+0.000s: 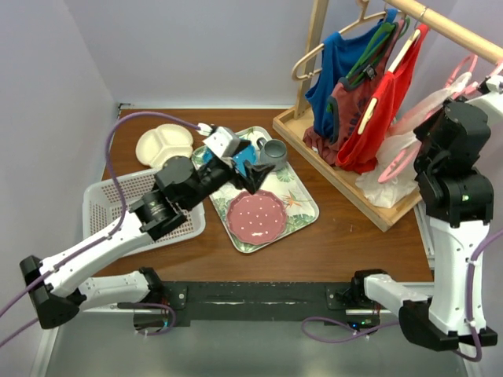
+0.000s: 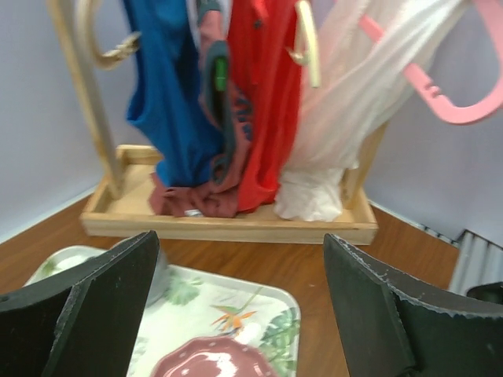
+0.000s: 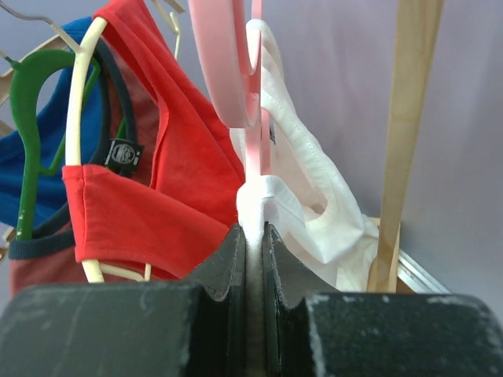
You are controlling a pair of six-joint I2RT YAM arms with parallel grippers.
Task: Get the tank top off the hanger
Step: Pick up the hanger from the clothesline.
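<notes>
Stripping step underway: right claw (image 3: 253, 236) clamped on the garment, left claw (image 2: 240, 267) moving.

The white, thin-fabric tank top (image 3: 314, 196) hung on the pink plastic hanger (image 3: 228, 71) at the right end of the wooden clothes rack (image 1: 346, 177), just beside a red tank top (image 3: 181, 165). The right claw's jaws were all but shut, pinching a fold of the white fabric just under the hanger. The left claw stood wide apart and held nothing, moving over the floral-patterned tray (image 1: 302, 200) on the table (image 1: 346, 243), facing the rack. My read: next, the fabric needed drawing down and off the hanger's arm, with the left claw likely needed to steady the hanger.
</notes>
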